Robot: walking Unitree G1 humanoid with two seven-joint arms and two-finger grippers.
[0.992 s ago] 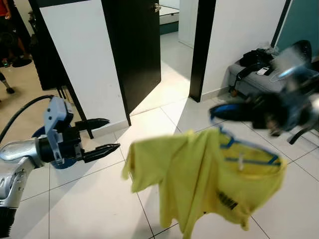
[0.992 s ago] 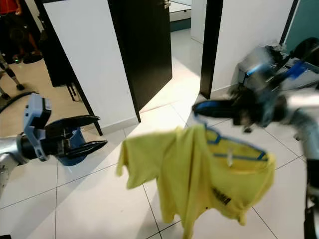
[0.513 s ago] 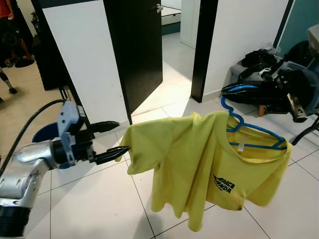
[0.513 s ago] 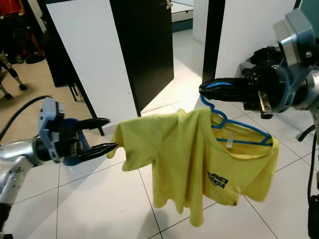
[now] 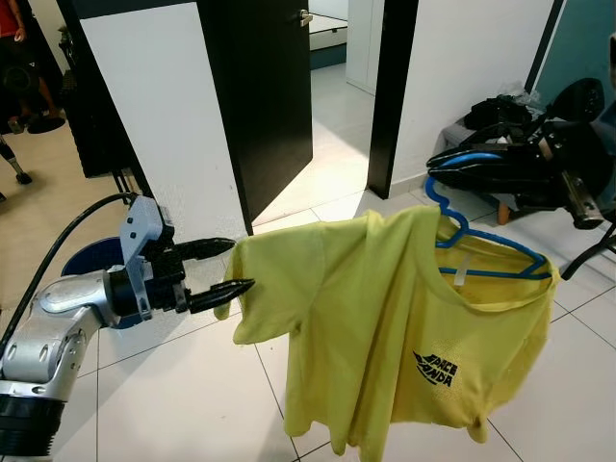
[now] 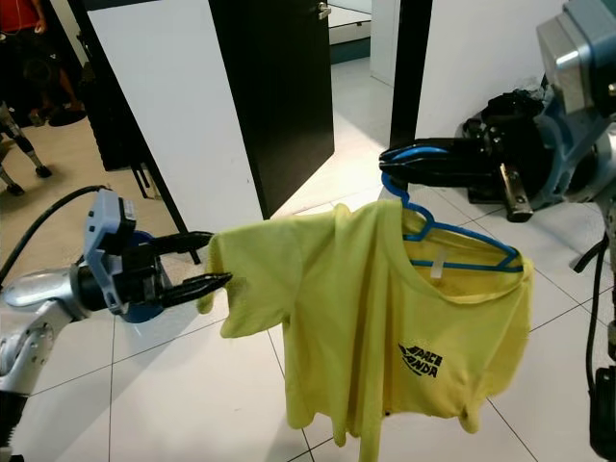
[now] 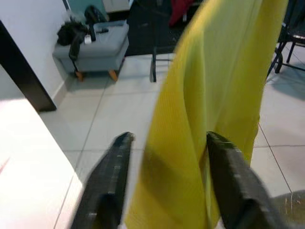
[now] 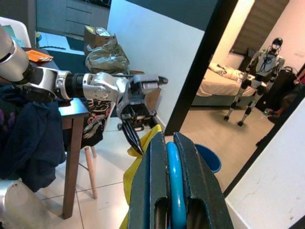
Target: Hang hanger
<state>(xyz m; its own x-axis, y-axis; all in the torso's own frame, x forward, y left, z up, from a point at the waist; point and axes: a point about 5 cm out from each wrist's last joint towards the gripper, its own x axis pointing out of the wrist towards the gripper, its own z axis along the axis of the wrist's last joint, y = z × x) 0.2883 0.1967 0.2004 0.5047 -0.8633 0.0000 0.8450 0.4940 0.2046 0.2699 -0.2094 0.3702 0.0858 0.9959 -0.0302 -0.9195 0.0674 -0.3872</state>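
Observation:
A blue hanger (image 5: 500, 256) carries a yellow T-shirt (image 5: 385, 327) in the air above the tiled floor. My right gripper (image 6: 390, 162) is shut on the hanger's hook (image 8: 174, 181) and holds it at the right. On the left, my left gripper (image 5: 239, 265) is open at the shirt's left sleeve. The sleeve's edge lies between its two fingers (image 7: 114, 167), and the yellow cloth (image 7: 200, 105) hangs down between them in the left wrist view.
A black door (image 5: 260, 96) stands open beside a white panel (image 5: 154, 106). A blue bucket (image 5: 87, 258) sits behind my left arm. A grey ottoman (image 7: 95, 47) with a black bag is at the right. A person (image 5: 10, 29) stands far left.
My left gripper has moved right until the sleeve sits between its fingers. The right gripper has steadied with the hanger, and the shirt has swung a little toward the left.

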